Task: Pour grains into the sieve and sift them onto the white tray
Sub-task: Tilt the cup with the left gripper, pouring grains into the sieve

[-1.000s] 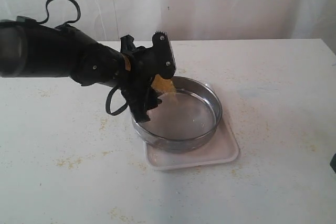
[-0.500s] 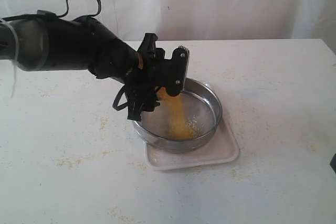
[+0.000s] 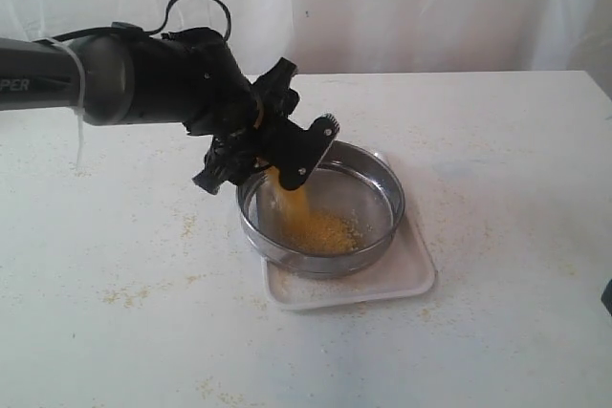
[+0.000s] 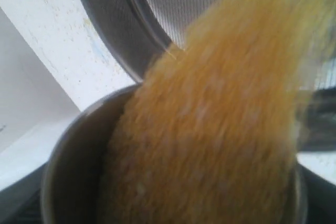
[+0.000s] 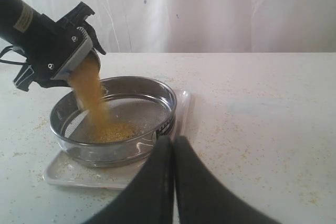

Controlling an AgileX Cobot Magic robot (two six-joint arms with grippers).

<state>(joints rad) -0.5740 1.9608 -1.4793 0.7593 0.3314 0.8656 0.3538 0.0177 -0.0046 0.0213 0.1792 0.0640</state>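
My left gripper (image 3: pixel 290 153) is shut on a small steel cup (image 5: pixel 84 52), held tipped over the far-left rim of the sieve (image 3: pixel 390 200). Yellow-tan grains (image 3: pixel 292 200) stream from the cup and heap on the mesh (image 3: pixel 323 232). In the left wrist view the cup (image 4: pixel 73 166) fills the frame, with blurred grains (image 4: pixel 220 129) pouring over its lip toward the sieve (image 4: pixel 121 30). The sieve sits on the white tray (image 3: pixel 406 279). My right gripper (image 5: pixel 173 145) is shut and empty, high over the table, pointing at the sieve (image 5: pixel 157 92) and tray (image 5: pixel 65 174).
Loose grains are scattered over the white table (image 3: pixel 143 293), most thickly to the left of the tray. A white curtain (image 3: pixel 430 7) hangs behind the table's far edge. The left arm (image 3: pixel 115 78) reaches in from the left above the table.
The left arm has lowered and rolled the cup further over. Grains that were only at the cup's lip now stream out, and a heap has grown on the mesh.
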